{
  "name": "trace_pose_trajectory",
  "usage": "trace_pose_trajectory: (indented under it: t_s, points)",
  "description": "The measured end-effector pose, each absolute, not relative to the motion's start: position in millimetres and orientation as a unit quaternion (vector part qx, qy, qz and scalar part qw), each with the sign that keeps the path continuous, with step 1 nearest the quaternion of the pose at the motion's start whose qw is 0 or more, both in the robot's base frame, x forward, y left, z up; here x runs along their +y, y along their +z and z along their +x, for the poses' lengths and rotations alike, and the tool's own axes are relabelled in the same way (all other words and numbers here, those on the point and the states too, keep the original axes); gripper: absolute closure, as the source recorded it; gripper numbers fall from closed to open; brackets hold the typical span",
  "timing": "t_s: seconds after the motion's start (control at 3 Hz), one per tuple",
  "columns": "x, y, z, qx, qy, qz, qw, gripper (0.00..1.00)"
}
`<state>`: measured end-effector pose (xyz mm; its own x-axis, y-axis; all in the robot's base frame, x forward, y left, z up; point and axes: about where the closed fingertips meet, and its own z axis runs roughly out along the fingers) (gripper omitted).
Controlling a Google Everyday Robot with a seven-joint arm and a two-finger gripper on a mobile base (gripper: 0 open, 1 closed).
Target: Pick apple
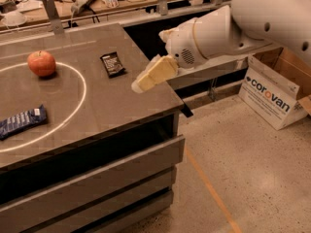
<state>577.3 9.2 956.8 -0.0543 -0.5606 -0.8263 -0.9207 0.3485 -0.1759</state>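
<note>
The apple [41, 63] is round and red-orange and sits on the grey table [107, 106] at the far left, on the white circle line. My gripper [144, 81] has pale yellow fingers and hangs over the table's right part, well right of the apple and just right of a black packet [112, 64]. It holds nothing.
A blue snack bar [22, 121] lies at the table's left front. A cardboard box [274, 93] marked corovan stands on the floor at the right. A cluttered wooden bench [73, 4] runs along the back. Drawers front the table below.
</note>
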Motion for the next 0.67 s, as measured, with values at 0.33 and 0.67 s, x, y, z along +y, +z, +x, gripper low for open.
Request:
trace_pose_trajectory:
  t_s: [0.33,0.67]
  points:
    - [43.7,924.8,613.0,0.684,0.242,-0.538,0.429,0.00]
    - [90.4,901.1,644.5,0.653,0.286,-0.559,0.423,0.00]
